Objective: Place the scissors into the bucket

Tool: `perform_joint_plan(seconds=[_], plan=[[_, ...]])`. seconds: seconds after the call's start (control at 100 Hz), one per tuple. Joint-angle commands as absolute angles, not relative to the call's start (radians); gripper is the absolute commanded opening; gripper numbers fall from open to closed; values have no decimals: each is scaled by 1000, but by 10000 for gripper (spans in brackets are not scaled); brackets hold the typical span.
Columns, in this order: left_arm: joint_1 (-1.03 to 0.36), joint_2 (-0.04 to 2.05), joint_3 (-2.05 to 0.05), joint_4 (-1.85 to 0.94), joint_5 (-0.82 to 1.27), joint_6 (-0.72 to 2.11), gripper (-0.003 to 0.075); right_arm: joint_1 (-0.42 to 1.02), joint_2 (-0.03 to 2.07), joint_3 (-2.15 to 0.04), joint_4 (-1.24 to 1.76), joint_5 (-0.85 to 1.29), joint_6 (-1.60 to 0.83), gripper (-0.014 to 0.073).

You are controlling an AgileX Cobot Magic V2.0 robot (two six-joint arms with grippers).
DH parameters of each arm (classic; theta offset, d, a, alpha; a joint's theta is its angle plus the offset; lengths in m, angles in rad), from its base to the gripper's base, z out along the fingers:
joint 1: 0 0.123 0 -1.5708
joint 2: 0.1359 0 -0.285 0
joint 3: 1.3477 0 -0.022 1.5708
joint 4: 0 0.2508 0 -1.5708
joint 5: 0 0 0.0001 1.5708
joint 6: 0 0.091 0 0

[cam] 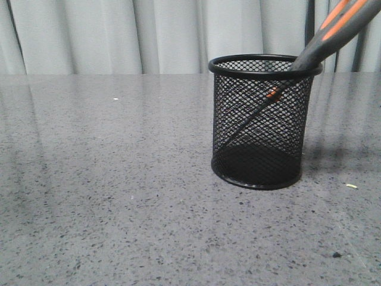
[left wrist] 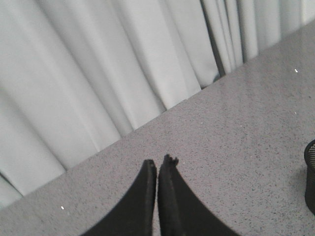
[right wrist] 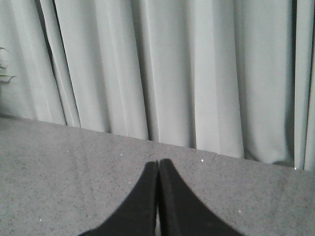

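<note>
The bucket (cam: 262, 122), a black wire-mesh cup, stands upright on the grey table right of centre in the front view. The scissors (cam: 333, 33) stand in it, blades down, leaning right; the grey and orange handles stick out over the rim and the orange pivot dot shows through the mesh. An edge of the bucket (left wrist: 310, 177) shows in the left wrist view. My left gripper (left wrist: 160, 164) is shut and empty over bare table. My right gripper (right wrist: 158, 164) is shut and empty, facing the curtain. Neither gripper shows in the front view.
A pale grey curtain (cam: 119, 36) hangs behind the table's far edge. Small specks lie on the speckled grey tabletop (cam: 119, 196), one pale scrap (cam: 352, 186) to the right of the bucket.
</note>
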State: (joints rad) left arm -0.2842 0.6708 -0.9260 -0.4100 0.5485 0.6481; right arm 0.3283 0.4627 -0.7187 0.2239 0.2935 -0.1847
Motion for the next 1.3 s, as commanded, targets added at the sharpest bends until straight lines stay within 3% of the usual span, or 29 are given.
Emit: perform_joint_plan(seconds=[0.0, 0.19, 0.38, 1.29], plan=[[-280, 511, -743, -519, 314, 637, -20, 330, 384, -641, 228, 166, -185, -50], [-280, 186, -393, -597, 233, 637, -20, 330, 213, -436, 228, 104, -185, -50], [-280, -35, -247, -632, 231, 637, -20, 330, 146, -315, 228, 101, -185, -50], [-280, -6, -241, -621, 230, 637, -20, 330, 146, -303, 228, 111, -185, -50]])
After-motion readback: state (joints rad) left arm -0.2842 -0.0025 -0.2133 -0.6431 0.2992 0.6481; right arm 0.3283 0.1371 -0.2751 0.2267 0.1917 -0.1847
